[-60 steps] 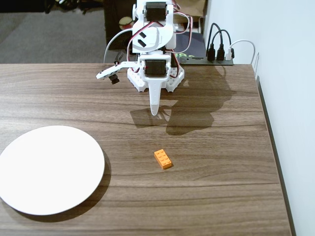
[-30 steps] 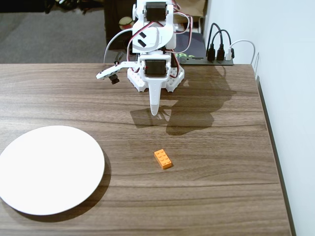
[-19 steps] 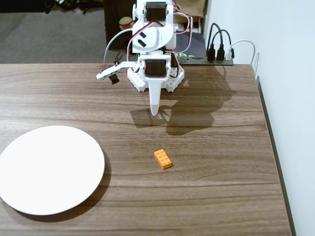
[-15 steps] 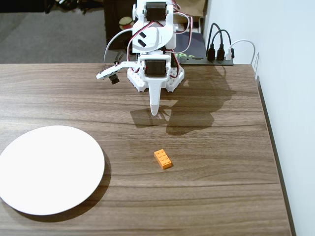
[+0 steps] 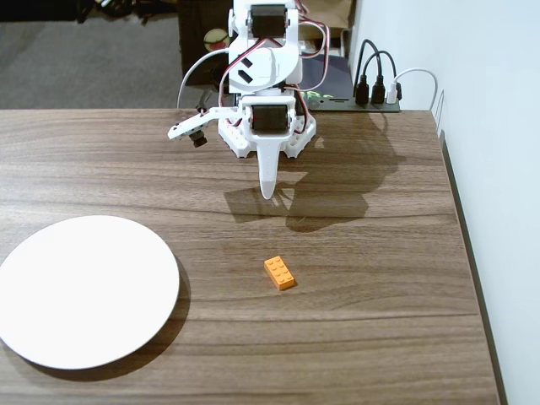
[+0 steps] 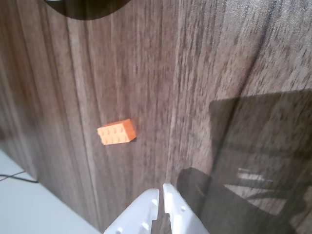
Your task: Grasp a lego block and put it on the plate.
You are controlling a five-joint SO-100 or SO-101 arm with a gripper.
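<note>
The orange lego block [image 5: 279,272] lies flat on the wooden table, right of the plate and in front of the arm. It also shows in the wrist view [image 6: 116,132], up and left of the fingertips. The large white plate [image 5: 80,289] lies at the front left of the table in the fixed view; in the wrist view only its shadow shows at the top edge. My white gripper [image 5: 267,191] hangs above the table, behind the block and well apart from it. In the wrist view the gripper [image 6: 161,188] has its jaws together with nothing between them.
The arm's white base [image 5: 266,126] stands at the back of the table. A black hub with cables [image 5: 375,91] sits at the back right. The table's right edge [image 5: 467,253] runs beside a white wall. A small camera [image 5: 192,133] sticks out left of the base.
</note>
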